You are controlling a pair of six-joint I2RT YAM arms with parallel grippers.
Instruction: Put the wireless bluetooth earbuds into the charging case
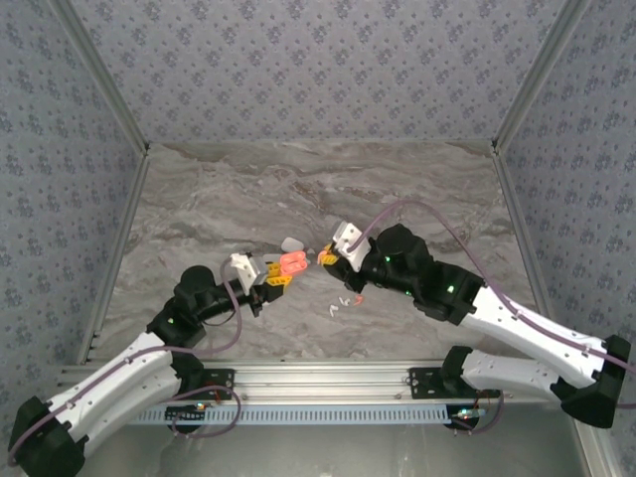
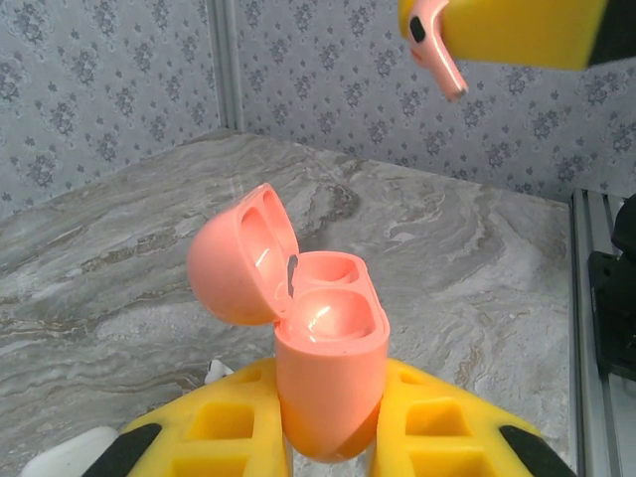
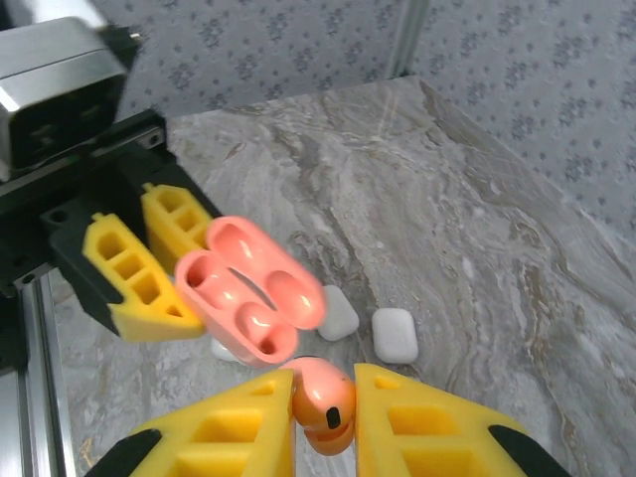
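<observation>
Left jaws are clamped on the case (image 2: 328,378) body, holding it upright off the desk (image 1: 417,179) with the lid flipped back, so both wells face the right arm. Right jaws are closed down to a pinch on a coral earbud (image 3: 322,402), stem pointing at the case. It is still well above and to one side of the opening, not yet in a well. White earbuds (image 1: 338,306) lie on the desk below.
</observation>
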